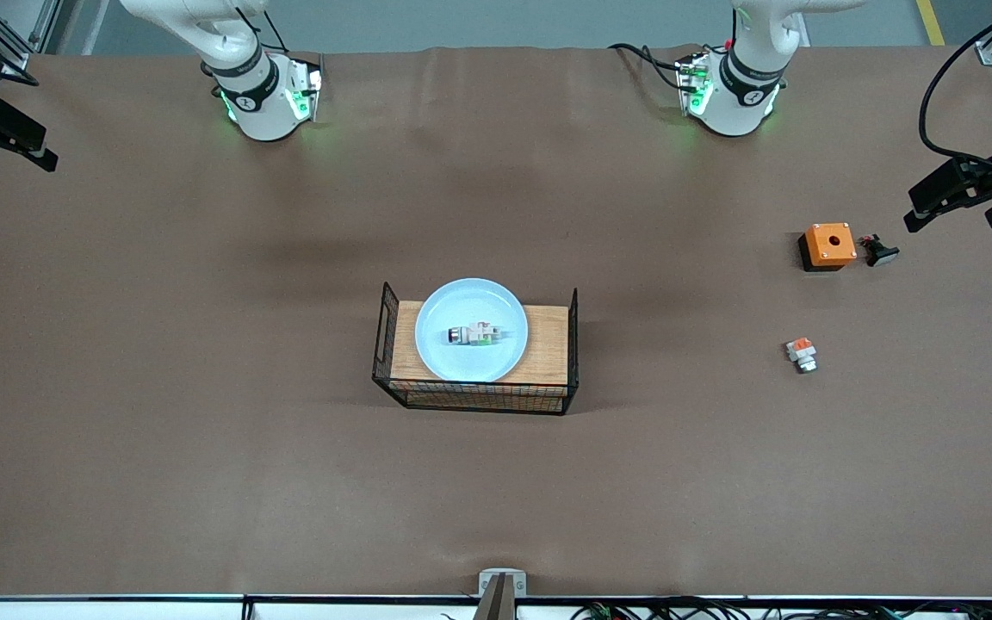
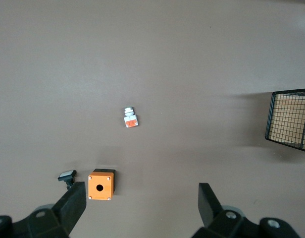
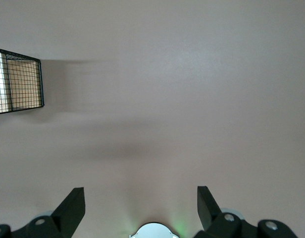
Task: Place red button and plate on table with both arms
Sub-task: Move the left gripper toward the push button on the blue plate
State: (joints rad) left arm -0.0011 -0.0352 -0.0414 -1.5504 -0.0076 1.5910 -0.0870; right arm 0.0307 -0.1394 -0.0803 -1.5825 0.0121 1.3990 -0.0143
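Observation:
The pale blue plate [image 1: 461, 303] lies on the wooden top of a black wire basket [image 1: 548, 344] in the middle of the brown table [image 1: 203, 387]. The red button [image 1: 474, 334], white and silver with a green patch, lies on its side in the plate. My left gripper [image 1: 957, 215] hangs open and empty, high over the left arm's end of the table, beside the orange box; the left wrist view shows its fingers spread wide [image 2: 141, 198]. My right gripper [image 1: 9, 159] hangs open and empty, high over the right arm's end [image 3: 140, 198]. Neither wrist view shows the whole plate or the button.
An orange box with a hole [image 1: 828, 244] [image 2: 101, 185], a small black piece [image 1: 879, 251] [image 2: 67, 176] and a white piece with an orange-red block [image 1: 802, 353] [image 2: 130, 117] lie toward the left arm's end. The basket's end shows in both wrist views [image 2: 288, 119] [image 3: 19, 82].

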